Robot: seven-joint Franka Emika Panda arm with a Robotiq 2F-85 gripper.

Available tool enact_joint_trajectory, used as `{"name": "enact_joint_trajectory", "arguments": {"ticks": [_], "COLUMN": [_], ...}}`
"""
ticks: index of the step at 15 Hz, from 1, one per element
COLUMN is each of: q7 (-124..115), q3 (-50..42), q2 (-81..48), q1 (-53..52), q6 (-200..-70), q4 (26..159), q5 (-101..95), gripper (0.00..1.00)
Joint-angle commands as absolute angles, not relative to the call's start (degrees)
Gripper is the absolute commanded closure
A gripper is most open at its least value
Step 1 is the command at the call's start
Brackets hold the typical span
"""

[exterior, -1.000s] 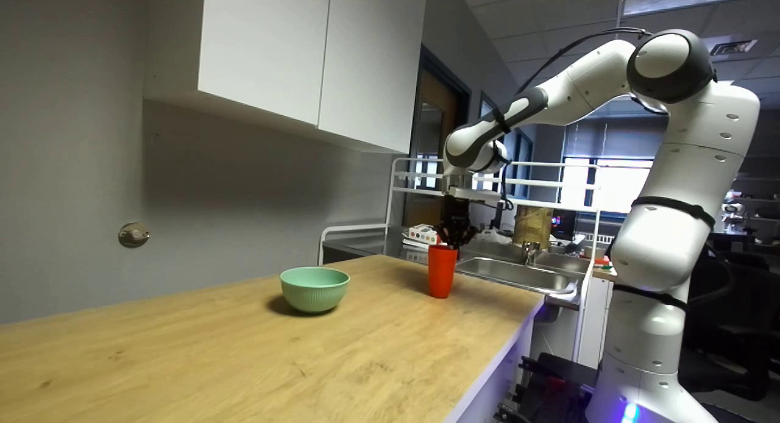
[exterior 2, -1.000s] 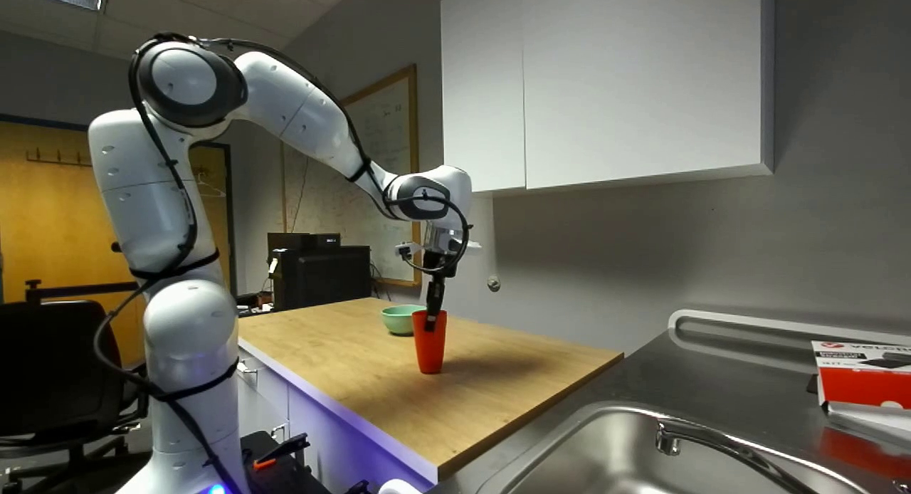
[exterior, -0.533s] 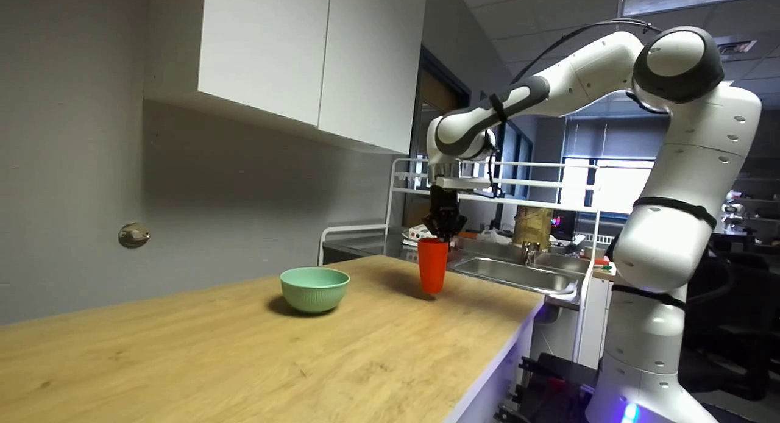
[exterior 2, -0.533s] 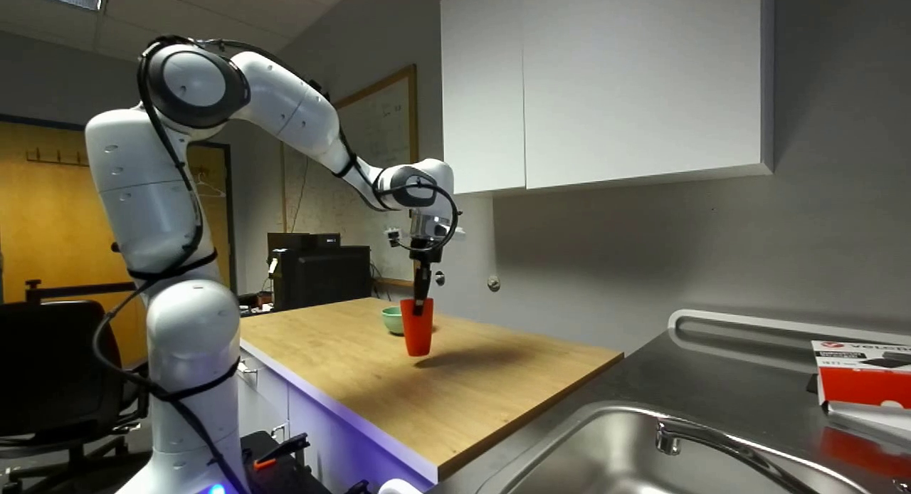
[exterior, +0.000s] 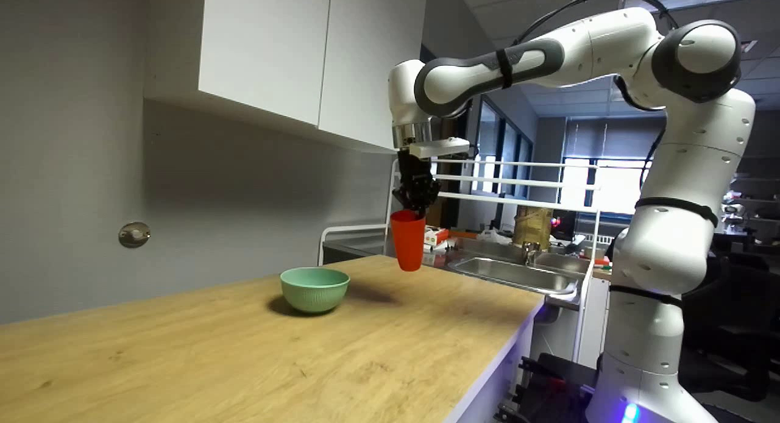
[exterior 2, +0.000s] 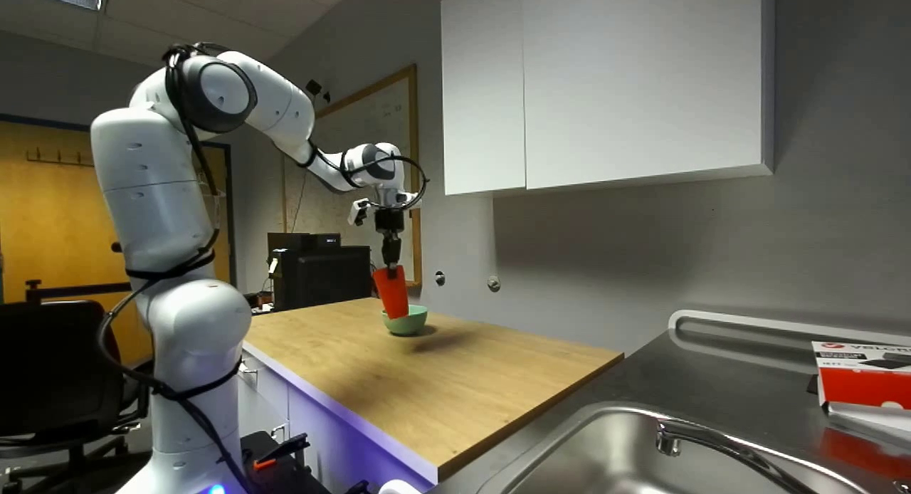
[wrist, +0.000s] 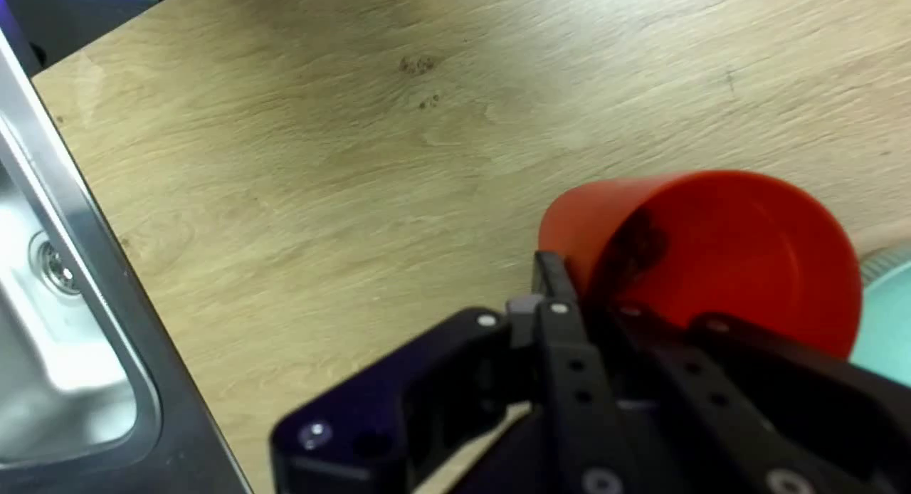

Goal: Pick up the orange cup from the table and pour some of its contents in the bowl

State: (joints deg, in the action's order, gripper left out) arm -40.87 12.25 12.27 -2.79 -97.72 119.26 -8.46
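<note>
The orange cup (exterior: 408,243) hangs above the table (exterior: 365,350), held by its rim. My gripper (exterior: 419,212) is shut on the cup wall, one finger outside and one inside. In an exterior view the cup (exterior 2: 391,295) is slightly tilted, in front of part of the green bowl (exterior 2: 411,326), with my gripper (exterior 2: 391,270) above. The bowl (exterior: 315,294) stands upright on the table, apart from the cup. In the wrist view my gripper (wrist: 589,287) grips the cup (wrist: 740,245); the bowl (wrist: 886,323) shows at the right edge. I cannot make out any contents in the cup.
A steel sink (exterior 2: 605,451) with a faucet (exterior 2: 726,451) adjoins the table's end. A red and white box (exterior 2: 865,376) lies on the steel counter. A white wall cabinet (exterior: 268,51) hangs above the table. A white rack (exterior: 518,199) stands behind the gripper.
The cup stood on the table one second ago. My gripper has lifted it and carried it toward the bowl, and it now leans slightly. The bowl has not moved.
</note>
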Motion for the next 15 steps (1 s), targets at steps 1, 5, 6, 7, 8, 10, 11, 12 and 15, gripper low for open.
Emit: {"name": "enact_joint_trajectory", "arguments": {"ticks": [1, 5, 6, 7, 8, 10, 11, 12, 15], "q7": [-44.51, -48.14, -48.91, -49.61, -50.43, -51.97, -52.44, -52.84, -53.64], "q3": [14.73, 15.93, 15.84, 15.73, 15.73, 15.81, 15.88, 15.92, 15.96], "q2": [6.53, 0.29, -1.58, -3.18, -4.98, -8.44, -9.77, -11.61, -16.35], "q1": [-5.01, -7.94, -8.68, -9.64, -10.73, -13.37, -14.89, -16.58, -22.27], "q6": [-93.9, -91.7, -91.08, -90.04, -88.84, -86.35, -84.92, -83.31, -78.27], "q4": [111.27, 105.24, 103.58, 101.93, 100.04, 96.49, 94.91, 92.96, 87.78], "q5": [-13.83, -20.59, -21.98, -23.01, -24.28, -27.62, -29.19, -31.06, -37.66], "gripper": [0.99, 0.99, 0.99, 0.99, 0.99, 0.99, 0.99, 0.99, 0.99]}}
